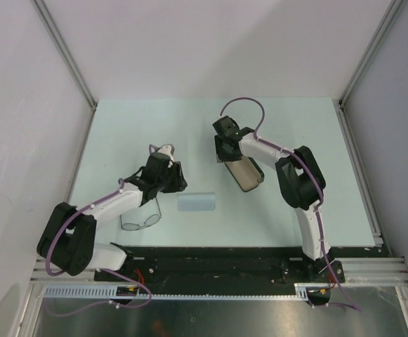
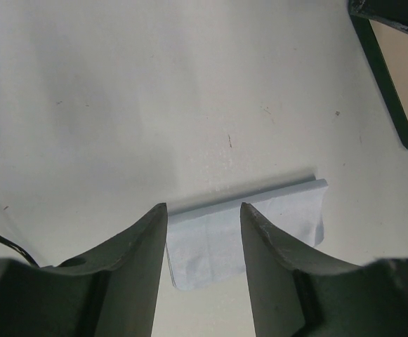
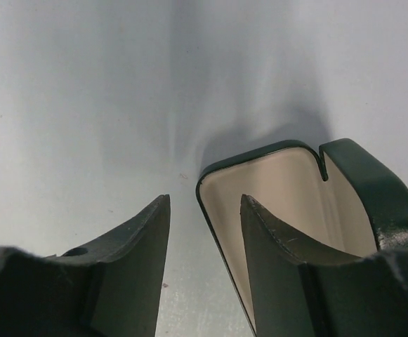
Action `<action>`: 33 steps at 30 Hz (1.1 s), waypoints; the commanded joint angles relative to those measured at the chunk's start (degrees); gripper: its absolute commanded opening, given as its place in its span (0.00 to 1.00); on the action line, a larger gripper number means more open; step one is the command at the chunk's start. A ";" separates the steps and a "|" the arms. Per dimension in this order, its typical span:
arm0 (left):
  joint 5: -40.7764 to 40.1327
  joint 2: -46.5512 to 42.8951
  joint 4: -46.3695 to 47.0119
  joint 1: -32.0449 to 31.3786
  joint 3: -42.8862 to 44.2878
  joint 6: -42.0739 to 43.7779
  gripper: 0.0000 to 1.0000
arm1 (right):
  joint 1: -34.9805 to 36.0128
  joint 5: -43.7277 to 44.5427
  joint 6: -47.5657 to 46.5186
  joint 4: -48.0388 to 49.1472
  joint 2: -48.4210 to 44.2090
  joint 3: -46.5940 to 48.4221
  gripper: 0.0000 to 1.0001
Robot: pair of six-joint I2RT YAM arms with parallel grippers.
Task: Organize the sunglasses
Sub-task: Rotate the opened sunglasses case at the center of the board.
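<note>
The sunglasses [image 1: 140, 219], thin dark wire frames with clear lenses, lie on the table near the left arm's forearm, and nothing holds them. The black case [image 1: 246, 174] lies open with its beige lining up. My right gripper [image 1: 225, 154] is open at the case's far end. In the right wrist view [image 3: 205, 200] it straddles the rim of the case [image 3: 288, 189], one finger over the lining and one outside. My left gripper [image 1: 178, 181] is open and empty. In the left wrist view [image 2: 204, 207] it hovers over the pale blue cloth [image 2: 260, 221].
The folded pale blue cloth [image 1: 196, 202] lies between the glasses and the case. A corner of the case [image 2: 393, 77] shows at the top right of the left wrist view. Grey walls and metal posts border the pale table [image 1: 309, 210].
</note>
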 commanded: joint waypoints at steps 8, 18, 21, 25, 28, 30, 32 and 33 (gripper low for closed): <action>-0.74 -1.80 0.17 0.61 -0.46 -0.36 0.53 | 1.09 -1.87 -8.48 1.14 2.33 2.28 0.30; 1.46 -3.29 -0.27 0.70 -1.43 0.25 0.53 | 2.68 -5.03 -18.67 1.40 -0.29 -2.81 0.11; 1.64 -3.91 -0.44 0.61 -1.69 0.17 0.54 | 2.41 -9.50 -20.61 2.02 -2.41 -7.20 0.12; 1.99 -4.61 -0.44 0.61 -1.96 -0.09 0.54 | 2.41 -15.22 -23.96 2.63 -7.23 -13.79 0.18; 2.25 -4.70 -0.53 0.70 -2.13 -0.18 0.54 | 2.68 -17.78 -25.54 1.32 -9.00 -16.52 0.22; 2.43 -4.79 -0.53 0.70 -2.39 -0.36 0.54 | 3.64 -17.07 -26.33 0.88 -10.14 -18.63 0.27; 2.69 -5.05 -0.62 0.70 -2.57 -0.45 0.54 | 4.60 -15.50 -26.51 0.88 -12.07 -19.95 0.30; 2.69 -5.23 -0.71 0.70 -2.83 -0.53 0.54 | 4.96 -15.23 -26.60 0.62 -12.86 -21.35 0.35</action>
